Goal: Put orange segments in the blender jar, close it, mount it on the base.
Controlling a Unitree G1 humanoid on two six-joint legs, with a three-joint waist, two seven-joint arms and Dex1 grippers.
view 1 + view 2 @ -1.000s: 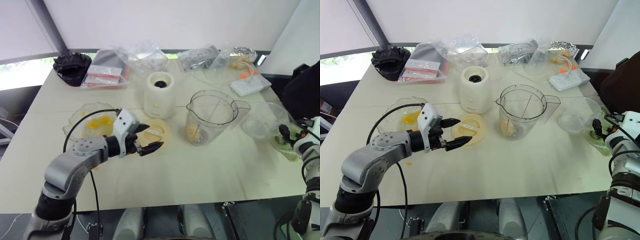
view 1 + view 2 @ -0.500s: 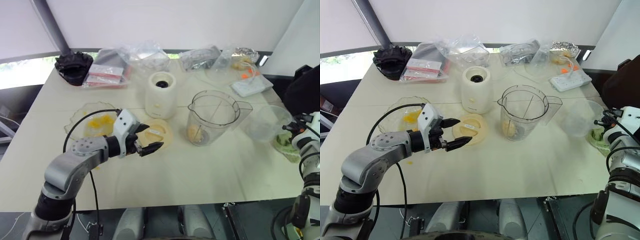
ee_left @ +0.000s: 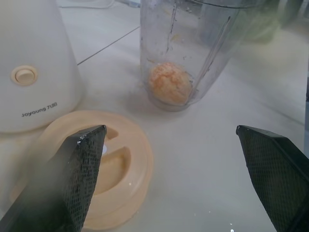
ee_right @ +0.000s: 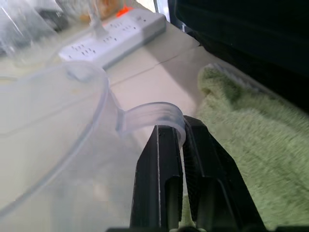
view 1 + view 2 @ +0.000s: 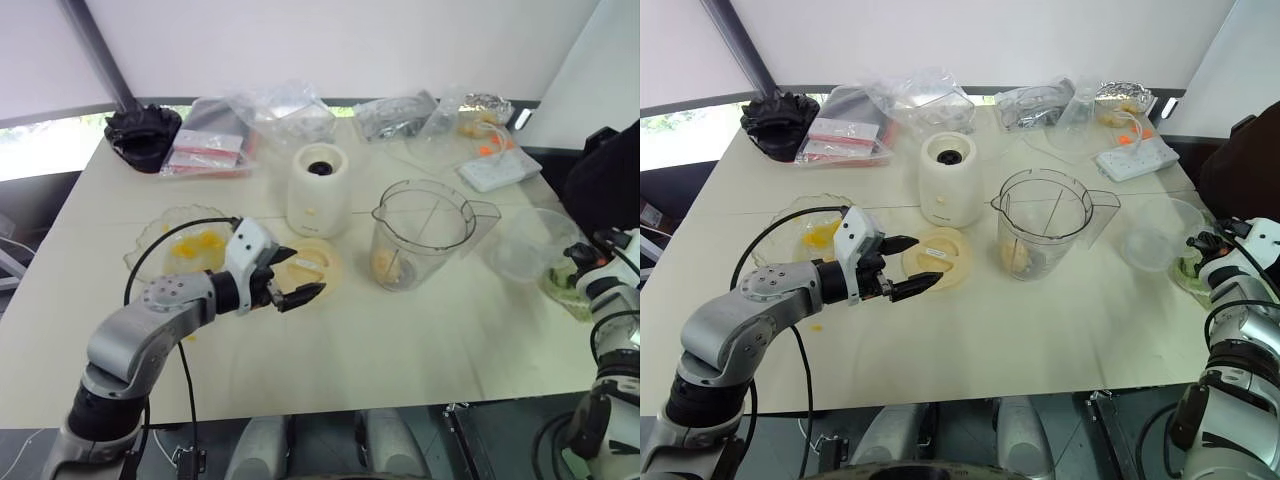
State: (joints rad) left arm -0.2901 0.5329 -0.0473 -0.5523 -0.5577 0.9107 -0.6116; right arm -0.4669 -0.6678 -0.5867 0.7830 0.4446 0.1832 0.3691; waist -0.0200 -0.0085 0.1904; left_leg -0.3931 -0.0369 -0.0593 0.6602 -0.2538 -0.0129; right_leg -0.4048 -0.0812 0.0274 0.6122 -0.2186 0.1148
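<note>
A matte cream table spreads under a pale wall, its far edge cluttered with crinkled clear plastic bags; the left gripper hovers low over the table with its black, cross-hatched fingers spread wide and holding nothing, pointing toward the jar; directly beneath and just past its tips lies the flat cream round lid, smooth and disc-shaped with a moulded recess; behind the gripper, near the wrist, sits a shallow wavy-edged glass dish holding glossy yellow-orange segments; beyond the lid stands the base, a rounded cream-white cylinder, upright, with a dark round socket on top and a small round button on its side; ahead of the left gripper, across the lid, stands the blender jar, clear plastic, upright with its long axis vertical and mouth open upward, its handle turned away from the gripper, and one pulpy orange piece resting at its bottom; the right gripper at the table's right edge is clenched on the thin curved tab of a clear round plastic bowl, with a nubbly green cloth just beside its fingers and a white power strip beyond the bowl.
</note>
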